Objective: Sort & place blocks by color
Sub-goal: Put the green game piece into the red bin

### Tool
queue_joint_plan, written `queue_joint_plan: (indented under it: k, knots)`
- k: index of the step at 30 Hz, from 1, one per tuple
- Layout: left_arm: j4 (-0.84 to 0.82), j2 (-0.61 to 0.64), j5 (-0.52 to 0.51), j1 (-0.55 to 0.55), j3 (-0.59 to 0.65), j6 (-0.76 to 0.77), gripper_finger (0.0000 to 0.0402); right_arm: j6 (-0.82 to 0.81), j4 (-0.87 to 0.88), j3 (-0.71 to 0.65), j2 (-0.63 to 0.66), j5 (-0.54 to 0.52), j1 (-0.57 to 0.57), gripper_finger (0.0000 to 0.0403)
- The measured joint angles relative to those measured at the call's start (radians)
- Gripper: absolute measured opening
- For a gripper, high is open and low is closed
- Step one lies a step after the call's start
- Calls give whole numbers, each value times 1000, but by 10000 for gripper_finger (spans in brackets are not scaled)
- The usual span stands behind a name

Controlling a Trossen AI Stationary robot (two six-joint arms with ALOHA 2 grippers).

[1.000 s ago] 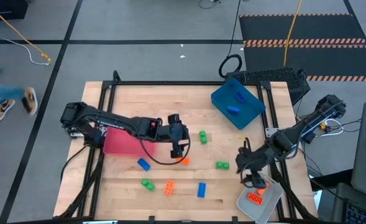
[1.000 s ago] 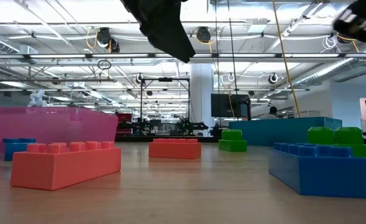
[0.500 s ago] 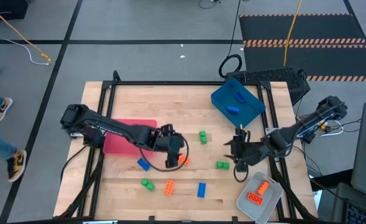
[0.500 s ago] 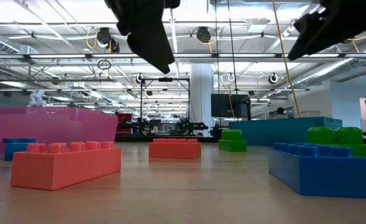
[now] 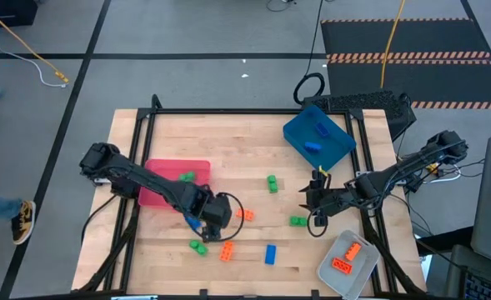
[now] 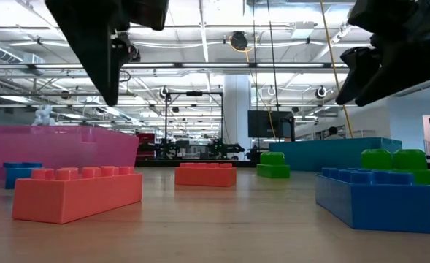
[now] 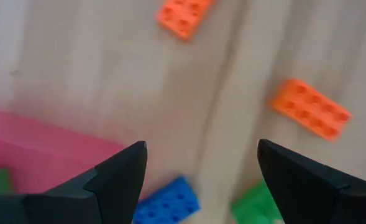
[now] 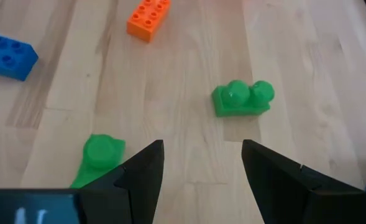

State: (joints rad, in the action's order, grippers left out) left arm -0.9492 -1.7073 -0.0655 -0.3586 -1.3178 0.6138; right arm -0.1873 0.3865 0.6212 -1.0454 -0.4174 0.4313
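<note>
Small studded blocks lie loose on the wooden table: a blue block, a green one, two orange ones, another blue one and two more green ones. My left gripper hovers open just right of the first blue block; its fingers touch nothing. My right gripper is open too. It hangs above the table beside the green block and faces the other green block.
A red tray at the left holds a green block. The blue tray at the far right holds blue blocks. A clear tray at the near right corner holds two orange blocks. A black frame edges the table.
My left gripper has swung from the table's middle toward the near left, down beside the blue block. My right gripper has left the clear tray, moving toward the far left and the green block. A second orange block lies in that tray where the gripper was.
</note>
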Motion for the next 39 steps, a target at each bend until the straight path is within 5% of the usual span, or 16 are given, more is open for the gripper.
queue_joint_plan:
  k: [12,17,22,30,39]
  knots:
    - [78,0,122,-253,0,6,307,121,-1,0,3,0,-37,210]
    - [149,-1,41,-362,0,1,306,125,-5,0,3,0,-76,210]
    - [69,-39,-14,-385,0,20,277,125,-24,0,3,2,-97,210]
    - [80,-138,122,-382,0,-22,226,123,-24,0,3,3,-98,210]
    - [58,-140,49,-376,0,-72,261,121,-23,0,3,4,-98,210]
